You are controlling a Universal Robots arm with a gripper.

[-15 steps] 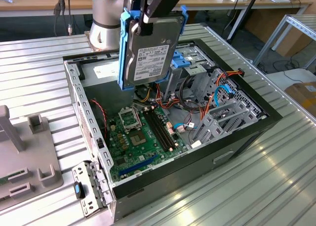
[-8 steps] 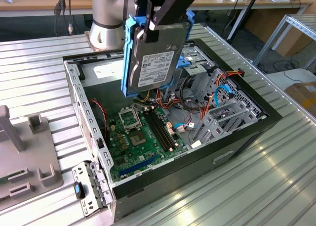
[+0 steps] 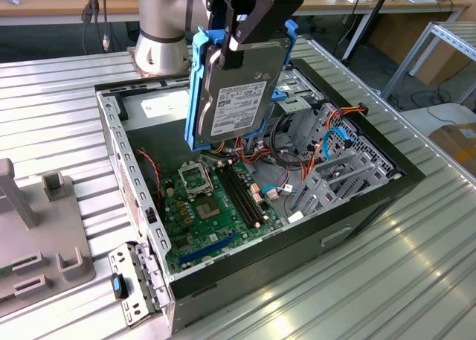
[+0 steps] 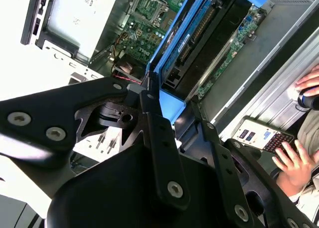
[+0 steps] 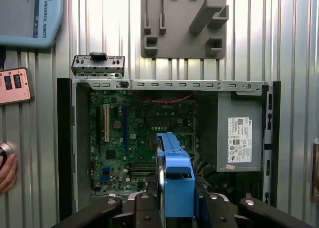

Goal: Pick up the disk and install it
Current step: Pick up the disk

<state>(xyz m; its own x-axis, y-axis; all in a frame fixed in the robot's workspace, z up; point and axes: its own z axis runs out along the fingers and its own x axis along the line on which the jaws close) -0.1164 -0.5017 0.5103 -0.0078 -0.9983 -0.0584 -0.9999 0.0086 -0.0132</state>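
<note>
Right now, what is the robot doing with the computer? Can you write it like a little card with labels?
Holding: the disk, in its blue carrier
Gripper: the gripper is shut on the disk, one finger on each side
Disk position: standing on edge and tilted, in the air above the open computer case
Underneath: the green motherboard
Installed: not yet
Nearby: a person's hand outside the case

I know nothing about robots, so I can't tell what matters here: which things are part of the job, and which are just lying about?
Job:
disk, held by the gripper
open case beneath it

Lying about:
grey fixture
metal bracket
pendant
a person's hand
</note>
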